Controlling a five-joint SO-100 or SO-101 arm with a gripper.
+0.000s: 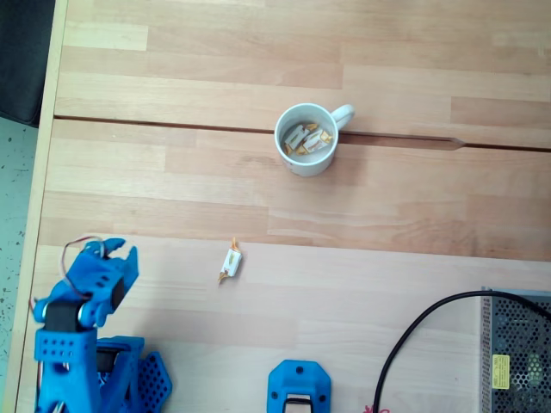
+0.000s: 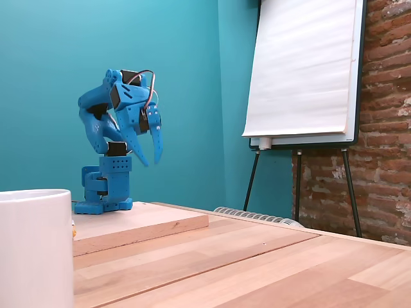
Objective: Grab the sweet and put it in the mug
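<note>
Pale wooden table (image 1: 258,60) of joined planks, crossed by a dark seam. Directly on it: white mug (image 1: 306,140) on the seam, holding several candies. On a paler raised board laid on the table: one sweet (image 1: 230,261) lying alone nearer the front edge; blue arm base (image 1: 95,366) at lower left; metal mesh box (image 1: 516,353) at lower right.

One fixed view looks straight down; the other sits low beside the mug (image 2: 33,247), facing the arm (image 2: 119,141).

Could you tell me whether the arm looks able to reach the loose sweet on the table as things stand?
Probably yes: the sweet lies alone on bare wood, nothing between it and the raised gripper.
</note>
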